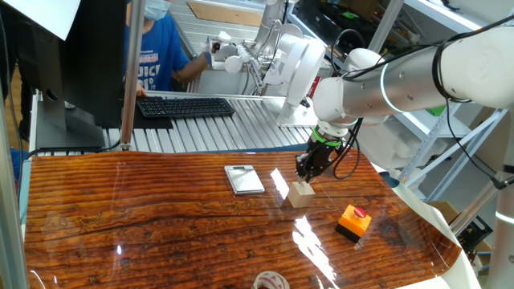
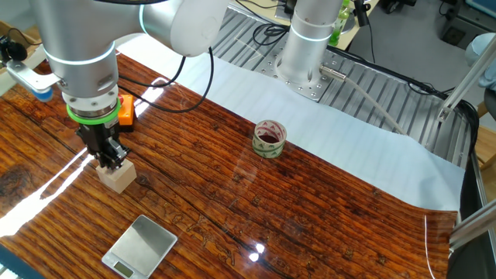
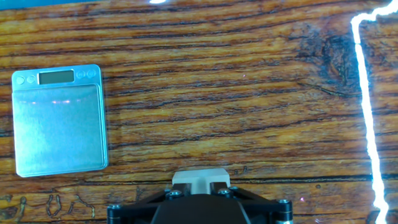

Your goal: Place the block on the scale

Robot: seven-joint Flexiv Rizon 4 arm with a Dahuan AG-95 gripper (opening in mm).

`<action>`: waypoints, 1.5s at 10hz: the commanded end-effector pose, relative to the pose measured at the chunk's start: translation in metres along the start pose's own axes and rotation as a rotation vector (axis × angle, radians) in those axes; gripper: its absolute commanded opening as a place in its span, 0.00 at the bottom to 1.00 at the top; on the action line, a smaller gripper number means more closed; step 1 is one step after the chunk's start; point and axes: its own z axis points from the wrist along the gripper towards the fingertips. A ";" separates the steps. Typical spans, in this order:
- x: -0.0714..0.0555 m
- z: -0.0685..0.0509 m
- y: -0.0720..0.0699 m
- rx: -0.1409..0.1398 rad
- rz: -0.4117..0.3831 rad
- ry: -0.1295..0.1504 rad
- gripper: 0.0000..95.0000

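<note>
The block (image 1: 301, 193) is a light-tan wooden cube standing on the wooden table to the right of the scale. It also shows in the other fixed view (image 2: 117, 177) and at the bottom edge of the hand view (image 3: 200, 177). The scale (image 1: 243, 179) is a flat silver square plate with nothing on it, seen too in the other fixed view (image 2: 140, 245) and at the left of the hand view (image 3: 58, 119). My gripper (image 1: 309, 171) hangs right over the block's top (image 2: 109, 157). Its fingers (image 3: 186, 188) stand close together, narrower than the block, and hold nothing.
An orange box with a red button (image 1: 354, 221) lies to the right of the block. A roll of tape (image 2: 269, 139) lies farther off on the table. A keyboard (image 1: 185, 106) and a person are behind the table.
</note>
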 end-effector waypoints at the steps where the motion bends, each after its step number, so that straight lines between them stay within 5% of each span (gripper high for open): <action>1: 0.000 0.000 0.000 0.001 0.012 0.002 0.40; 4: 0.000 0.001 0.000 0.001 0.020 0.003 0.40; 5: 0.001 0.003 0.000 0.001 0.028 0.002 0.60; 10: 0.004 0.007 0.000 -0.008 0.055 0.003 0.60; 11: 0.004 0.007 0.000 -0.009 0.060 0.003 0.80; 15: 0.005 0.010 0.000 -0.014 0.063 0.003 0.80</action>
